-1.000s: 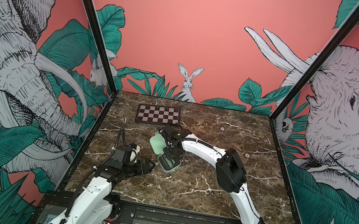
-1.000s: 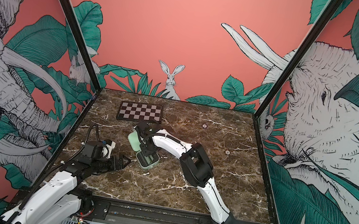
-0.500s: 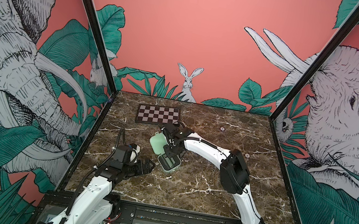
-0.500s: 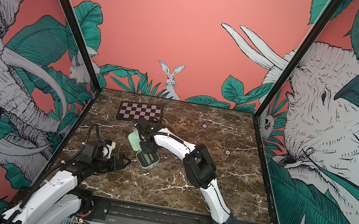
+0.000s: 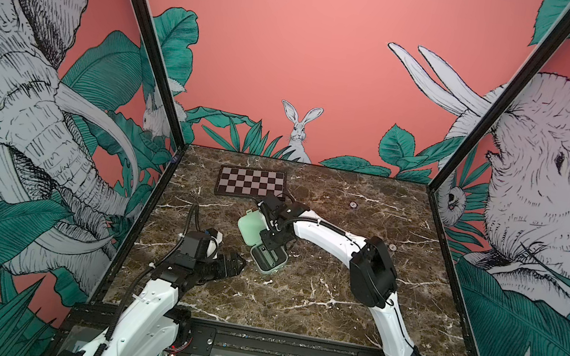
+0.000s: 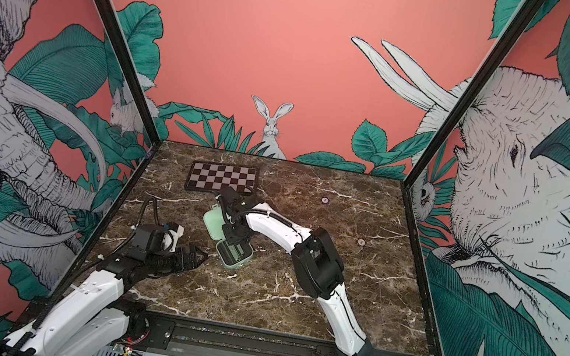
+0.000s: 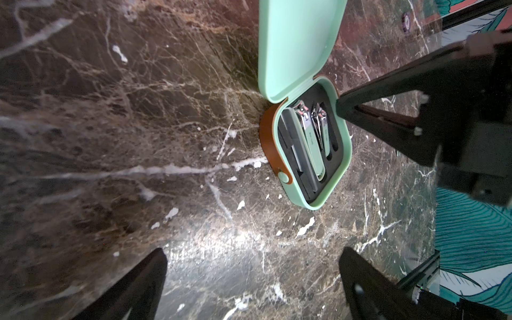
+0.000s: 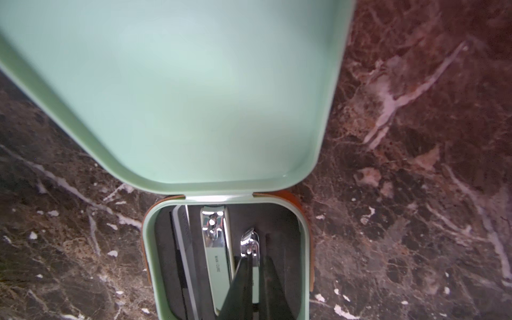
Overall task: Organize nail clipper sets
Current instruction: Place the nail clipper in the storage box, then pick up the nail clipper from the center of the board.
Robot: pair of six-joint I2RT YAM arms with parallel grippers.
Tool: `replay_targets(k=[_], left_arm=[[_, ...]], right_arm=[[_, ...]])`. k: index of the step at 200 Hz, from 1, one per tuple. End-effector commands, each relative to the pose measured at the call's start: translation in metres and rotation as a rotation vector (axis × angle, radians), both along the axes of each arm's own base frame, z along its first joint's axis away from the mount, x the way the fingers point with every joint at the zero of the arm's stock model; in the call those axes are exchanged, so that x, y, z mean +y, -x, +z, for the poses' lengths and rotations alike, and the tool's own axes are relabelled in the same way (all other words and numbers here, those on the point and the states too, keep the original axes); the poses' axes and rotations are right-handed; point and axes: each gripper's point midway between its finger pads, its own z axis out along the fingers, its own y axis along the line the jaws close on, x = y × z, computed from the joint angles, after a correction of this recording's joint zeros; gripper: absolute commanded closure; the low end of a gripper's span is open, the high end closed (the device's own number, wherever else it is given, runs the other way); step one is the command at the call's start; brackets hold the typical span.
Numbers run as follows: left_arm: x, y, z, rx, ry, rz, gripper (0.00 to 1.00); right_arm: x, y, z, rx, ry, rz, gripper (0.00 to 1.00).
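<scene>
The case lies open near the middle of the marble surface, a little nearer than the checkerboard. Its lid is raised on the far side, as both top views show. In its dark tray a grey file, a large clipper and a small clipper lie side by side. A brown strap wraps the base's outer wall. The right hand reaches down over the tray. Its fingers are drawn close together just above the small clipper, not clamped on it. That clipper lies in its slot in the tray. The left hand hovers low over bare surface near the case's strap side, fingers spread wide, holding nothing.
</scene>
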Motion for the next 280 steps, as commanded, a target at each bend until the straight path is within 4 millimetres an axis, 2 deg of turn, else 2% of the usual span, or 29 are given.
replay_targets(k=[1,32,49,70,101,117,132,150,175,183,189,201,222,249,280], left_arm=[[-0.003,-0.002,0.004,-0.008,0.013,-0.003,0.01],[-0.003,-0.003,0.005,-0.008,0.014,-0.003,0.01],[-0.003,-0.003,0.005,-0.008,0.01,-0.004,0.01],[-0.003,-0.004,0.006,-0.009,0.009,-0.002,0.01],[-0.004,-0.007,0.007,-0.009,0.01,-0.005,0.01],[-0.004,-0.009,0.009,-0.012,0.009,-0.009,0.01],[-0.005,-0.011,0.012,-0.017,0.009,-0.012,0.01],[-0.006,-0.013,0.014,-0.021,0.008,-0.018,0.01],[-0.008,-0.016,0.014,-0.019,0.015,-0.024,0.01],[-0.008,-0.016,0.013,-0.018,0.016,-0.024,0.01],[-0.009,-0.017,0.013,-0.018,0.018,-0.024,0.01],[-0.01,-0.018,0.012,-0.016,0.022,-0.027,0.01],[-0.011,-0.02,0.01,-0.006,0.025,-0.029,0.01],[-0.012,-0.021,0.012,-0.011,0.028,-0.03,0.01],[-0.01,-0.019,0.011,-0.008,0.023,-0.026,0.01]], right_arm=[[-0.008,0.007,-0.031,0.061,0.046,-0.018,0.9],[-0.01,0.008,-0.043,0.07,0.065,-0.022,0.91],[-0.009,0.006,-0.035,0.057,0.053,-0.025,0.91],[-0.008,0.001,-0.011,0.012,0.025,-0.029,0.89],[-0.014,-0.012,0.041,-0.078,-0.037,-0.054,0.76],[-0.032,-0.021,0.063,-0.119,-0.05,-0.089,0.69],[-0.062,-0.029,0.071,-0.14,-0.041,-0.143,0.65],[-0.112,-0.032,0.061,-0.122,-0.002,-0.231,0.62],[-0.189,-0.025,0.042,-0.085,0.067,-0.362,0.57],[-0.208,-0.023,0.04,-0.085,0.08,-0.393,0.54],[-0.224,-0.016,0.029,-0.064,0.106,-0.416,0.52],[-0.245,-0.01,0.02,-0.035,0.12,-0.454,0.5],[-0.265,-0.005,0.005,0.01,0.131,-0.496,0.5],[-0.269,-0.007,-0.012,0.049,0.129,-0.51,0.51],[-0.271,-0.016,-0.021,0.066,0.136,-0.519,0.59]])
